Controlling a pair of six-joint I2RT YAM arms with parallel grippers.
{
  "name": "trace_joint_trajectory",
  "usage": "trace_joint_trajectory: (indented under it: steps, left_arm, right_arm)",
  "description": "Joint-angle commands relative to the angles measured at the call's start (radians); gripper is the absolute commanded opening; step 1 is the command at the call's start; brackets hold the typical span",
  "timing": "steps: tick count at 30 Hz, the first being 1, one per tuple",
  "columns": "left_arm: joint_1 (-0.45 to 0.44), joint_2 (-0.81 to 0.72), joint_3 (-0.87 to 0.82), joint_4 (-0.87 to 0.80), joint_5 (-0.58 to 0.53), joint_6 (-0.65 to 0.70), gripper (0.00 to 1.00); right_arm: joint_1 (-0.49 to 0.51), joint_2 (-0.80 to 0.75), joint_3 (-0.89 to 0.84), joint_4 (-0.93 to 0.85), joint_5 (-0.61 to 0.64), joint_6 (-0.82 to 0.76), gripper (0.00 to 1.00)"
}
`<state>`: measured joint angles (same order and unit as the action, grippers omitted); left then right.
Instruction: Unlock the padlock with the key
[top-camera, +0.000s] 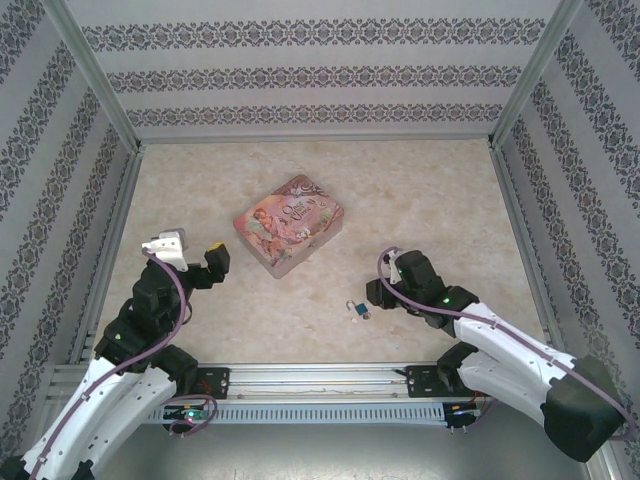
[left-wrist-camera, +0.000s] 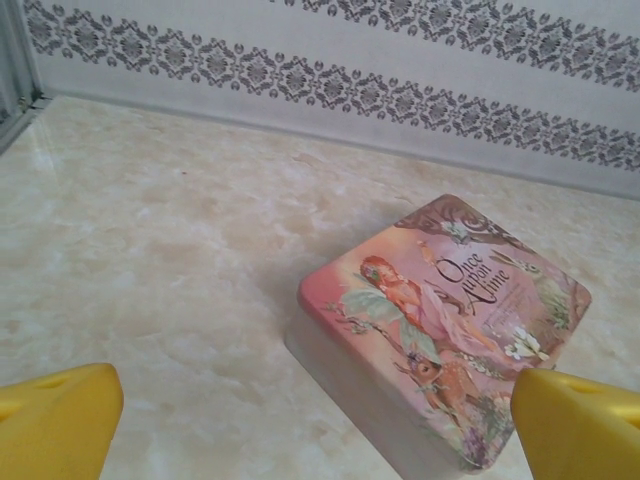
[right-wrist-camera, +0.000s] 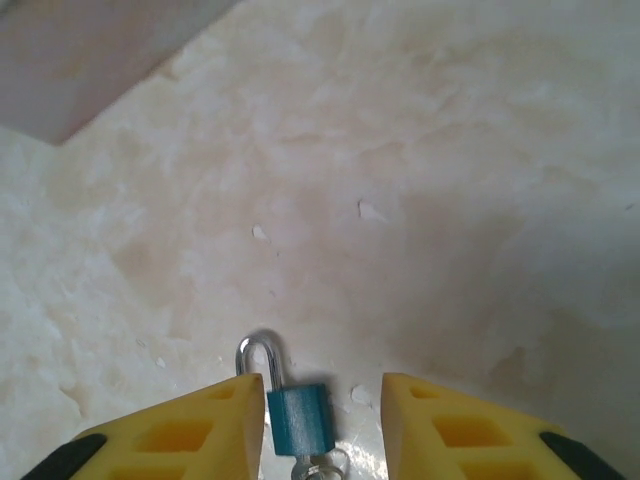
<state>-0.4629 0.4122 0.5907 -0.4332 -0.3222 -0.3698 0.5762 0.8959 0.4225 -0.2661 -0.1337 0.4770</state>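
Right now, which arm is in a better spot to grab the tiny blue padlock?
Right: the right pincer is partly open above and beside the small teal-blue padlock with a silver shackle. The left pincer is open, facing the pink illustrated tin, farther away.

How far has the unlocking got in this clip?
Looks done: on the padlock, the shackle sits offset, only one leg entering the body, so probably sprung, not certain. In hand: the right gripper hovers above and beside it, open, gripping nothing; metal below the body may be the key. The left gripper hangs open near the pink tin. Left: confirming the shackle is free.
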Motion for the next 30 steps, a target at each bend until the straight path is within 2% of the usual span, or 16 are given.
trace_joint_trajectory:
  steps: [1, 6, 10, 16, 18, 21, 27, 30]
  left_arm:
    - [0.008, -0.009, -0.007, 0.045, -0.068, 0.011, 0.99]
    - [0.008, -0.009, -0.024, 0.089, -0.11, 0.057, 0.99]
    - [0.009, -0.008, -0.065, 0.149, -0.143, 0.095, 0.99]
    - [0.015, -0.007, -0.119, 0.209, -0.184, 0.13, 0.99]
    - [0.019, -0.006, -0.14, 0.219, -0.205, 0.139, 0.99]
    - [0.028, -0.006, -0.17, 0.234, -0.237, 0.161, 0.99]
    - [0.074, 0.007, -0.234, 0.282, -0.25, 0.217, 0.99]
    - [0.124, 0.03, -0.238, 0.282, -0.219, 0.235, 0.99]
  right_arm:
    - [-0.026, -0.041, 0.047, -0.025, 0.057, -0.081, 0.42]
    - [-0.079, -0.089, 0.065, -0.019, 0.134, -0.145, 0.6]
    - [-0.16, -0.108, 0.05, 0.055, 0.125, -0.173, 0.69]
    - [-0.281, -0.091, 0.076, 0.075, 0.141, -0.278, 0.87]
    - [-0.327, -0.086, 0.068, 0.098, 0.142, -0.304, 0.89]
    - [-0.386, -0.079, 0.03, 0.172, 0.178, -0.321, 0.98]
    - [-0.463, -0.029, -0.027, 0.347, 0.217, -0.392, 0.98]
    - [-0.479, 0.017, -0.069, 0.461, 0.227, -0.418, 0.98]
